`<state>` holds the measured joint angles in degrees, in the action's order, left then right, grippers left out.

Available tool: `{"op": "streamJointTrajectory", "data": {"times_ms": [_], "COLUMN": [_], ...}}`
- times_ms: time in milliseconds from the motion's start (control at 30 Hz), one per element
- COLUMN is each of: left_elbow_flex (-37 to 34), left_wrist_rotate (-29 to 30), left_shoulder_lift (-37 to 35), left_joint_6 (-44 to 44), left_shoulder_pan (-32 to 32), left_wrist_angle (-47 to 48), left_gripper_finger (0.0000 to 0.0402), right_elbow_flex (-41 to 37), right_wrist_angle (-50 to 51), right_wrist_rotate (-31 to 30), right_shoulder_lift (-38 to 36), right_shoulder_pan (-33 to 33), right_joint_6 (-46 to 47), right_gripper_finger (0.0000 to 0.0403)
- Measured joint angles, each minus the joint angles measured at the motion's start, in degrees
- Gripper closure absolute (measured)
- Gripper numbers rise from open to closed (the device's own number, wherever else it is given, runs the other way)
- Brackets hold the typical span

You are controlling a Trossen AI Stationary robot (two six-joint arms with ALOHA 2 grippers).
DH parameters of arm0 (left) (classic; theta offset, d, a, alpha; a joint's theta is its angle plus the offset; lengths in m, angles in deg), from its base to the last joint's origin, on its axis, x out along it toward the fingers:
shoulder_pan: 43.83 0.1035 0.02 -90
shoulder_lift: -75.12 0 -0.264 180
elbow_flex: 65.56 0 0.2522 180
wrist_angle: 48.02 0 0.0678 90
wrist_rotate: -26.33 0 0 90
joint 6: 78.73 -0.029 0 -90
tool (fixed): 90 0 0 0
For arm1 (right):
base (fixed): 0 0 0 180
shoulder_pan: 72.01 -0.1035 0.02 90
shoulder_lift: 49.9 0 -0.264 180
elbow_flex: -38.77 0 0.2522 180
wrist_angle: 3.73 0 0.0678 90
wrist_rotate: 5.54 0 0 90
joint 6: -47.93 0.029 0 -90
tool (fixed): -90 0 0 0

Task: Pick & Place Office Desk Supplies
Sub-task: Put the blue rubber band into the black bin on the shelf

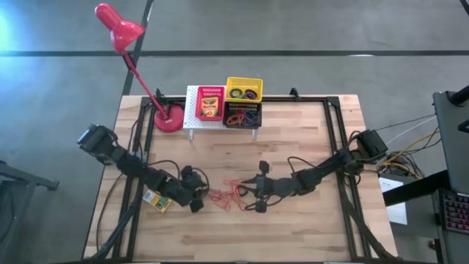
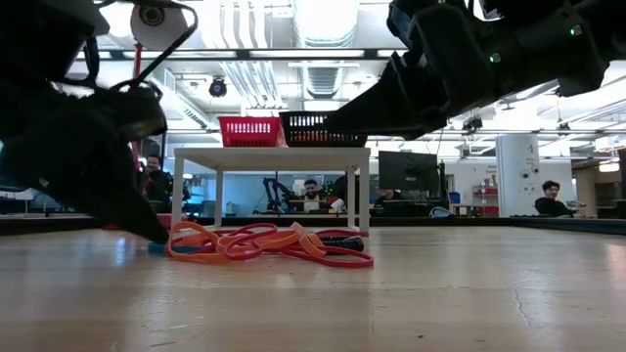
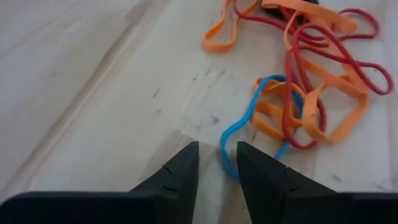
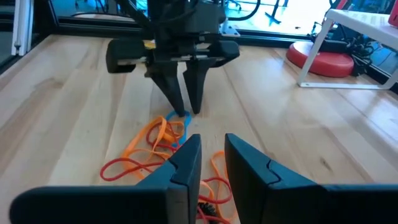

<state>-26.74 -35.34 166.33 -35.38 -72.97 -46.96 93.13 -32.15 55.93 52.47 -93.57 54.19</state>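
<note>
Wooden table (image 1: 293, 139) seen from above, left to right. Left arm: the left gripper (image 1: 198, 202) is lowered to the tabletop, its fingers (image 3: 180, 171) narrowly parted, with one end of a blue band (image 3: 239, 134) lying in the gap between the tips; whether the tips pinch it cannot be told. Behind this gripper, beside the arm, lies a yellow-and-green box (image 1: 157, 199). Just ahead of its tips, between the two grippers, sits a tangle of orange and red bands (image 1: 227, 194) flat on the wood. Right arm: the right gripper (image 1: 256, 192) faces the left one across the tangle, its fingers (image 4: 186, 162) also only slightly apart, poised over the near edge of the bands and holding nothing visible. Beyond both grippers, at the far table edge, a white rack (image 1: 194, 110) carries a red basket (image 1: 210, 103), a yellow basket (image 1: 243, 89) with coloured rings, and a black basket (image 1: 242, 115). A red lamp (image 1: 139, 66) stands left of the rack.
</note>
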Motion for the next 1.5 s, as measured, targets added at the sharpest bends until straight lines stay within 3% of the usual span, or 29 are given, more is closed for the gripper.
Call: {"op": "streamJointTrajectory", "data": {"times_ms": [233,333,433,533,800,933,1100,1500], "left_elbow_flex": [2.68,3.63,3.8,3.75,6.78,9.25,12.22,15.74], "left_wrist_rotate": [3.21,2.68,1.0,1.58,17.15,21.28,21.4,17.44], "left_shoulder_lift": [6.76,7.38,6.6,4.76,-5.13,-8.37,-8.04,-2.23], "left_joint_6": [-1.56,-4.21,-5.81,-6.07,-10.21,-14.92,-19.05,-19.6], "left_shoulder_pan": [0.04,0.11,0.22,0.24,0.09,0.09,0.09,-0.02], "left_wrist_angle": [-2.37,-2.1,-1.86,-0.44,6.85,4.18,1.57,-1.11], "left_gripper_finger": [0.0292,0.0323,0.038,0.0393,0.04,0.04,0.04,0.04], "right_elbow_flex": [0.0,0.0,0.0,0.0,0.0,0.06,0.18,0.15], "right_wrist_angle": [-0.04,0.0,0.03,0.19,4.04,3.68,2.09,0.59], "right_wrist_rotate": [-0.02,-0.02,-0.02,-0.02,-0.1,0.29,0.48,0.46], "right_shoulder_lift": [-0.11,-0.11,-0.18,-0.83,-5.55,-6.75,-6.14,-4.67], "right_shoulder_pan": [0.0,0.0,-0.02,-0.02,-0.02,-0.02,0.2,1.51], "right_joint_6": [0.02,0.02,0.05,-0.08,0.11,1.38,4.09,3.86], "right_gripper_finger": [0.033,0.0332,0.0337,0.0339,0.0339,0.0338,0.0316,0.023]}}
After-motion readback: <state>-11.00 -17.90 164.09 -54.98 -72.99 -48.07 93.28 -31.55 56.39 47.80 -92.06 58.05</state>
